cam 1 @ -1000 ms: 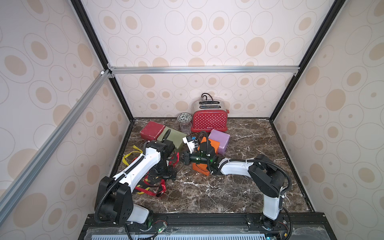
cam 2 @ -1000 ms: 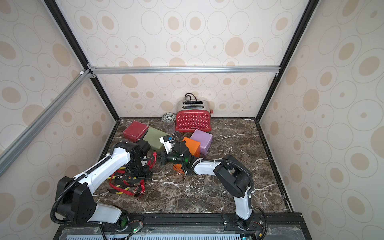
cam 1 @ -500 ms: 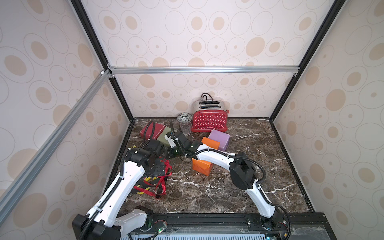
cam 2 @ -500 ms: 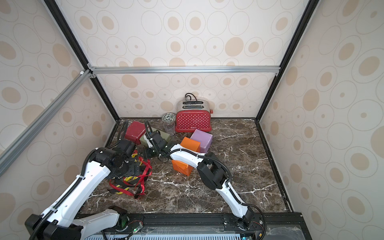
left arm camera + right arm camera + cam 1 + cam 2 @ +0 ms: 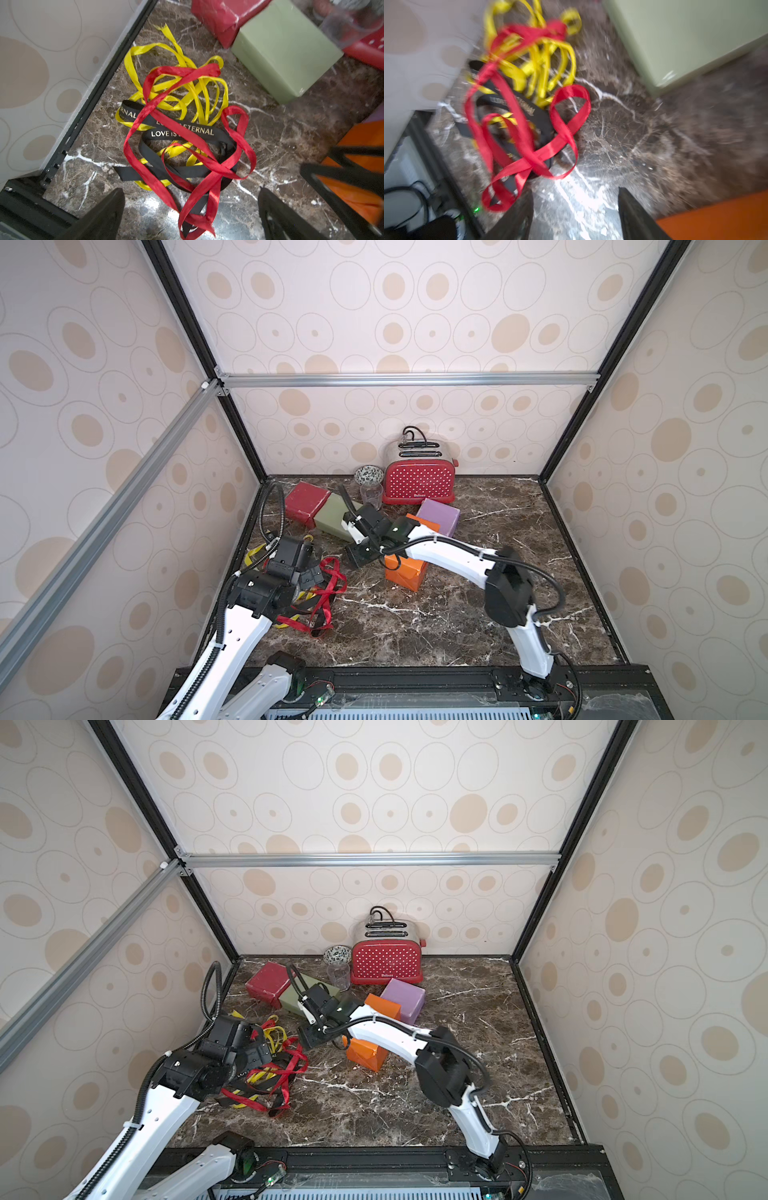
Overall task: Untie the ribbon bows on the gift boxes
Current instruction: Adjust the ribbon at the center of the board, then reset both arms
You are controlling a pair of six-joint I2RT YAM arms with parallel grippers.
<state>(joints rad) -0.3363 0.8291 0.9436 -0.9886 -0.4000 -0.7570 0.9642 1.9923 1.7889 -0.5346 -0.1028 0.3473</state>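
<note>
- Plainly, we see the ribbons lying loose in one tangled heap on the dark brown marble surface (image 5: pixel 415 626), close to the left wall. It holds a red satin ribbon (image 5: pixel 182 81), bright yellow satin ribbon strands (image 5: pixel 151 46) and a wider black ribbon with pale lettering (image 5: pixel 203 132).
- We see the heap lying apart from every box, with bare marble between it and the olive green paper-wrapped box (image 5: pixel 332 516).
- That green box sits just beside the dark red paper-wrapped box (image 5: pixel 305 502), near the back left corner.
- We find the lilac purple paper-wrapped box (image 5: pixel 438 514) in front of the red white-dotted toaster (image 5: pixel 417 483). The bright orange paper-wrapped box (image 5: pixel 405 572) stands just beside it, nearer the robot.
- The left jaws hang above the heap, spread wide. In the left wrist view we see one end of the red ribbon lying in the gap between the black fingers (image 5: pixel 104 220), pinched by neither.
- The right jaws hang between the heap and the orange box, also spread. The right wrist view is blurred, but we make out bare marble between its fingers (image 5: pixel 635 218).
- The white right arm (image 5: pixel 449 556) reaches across the orange box.
- A small patterned bowl (image 5: pixel 368 475) and a clear glass (image 5: pixel 371 493) stand just left of the toaster.
</note>
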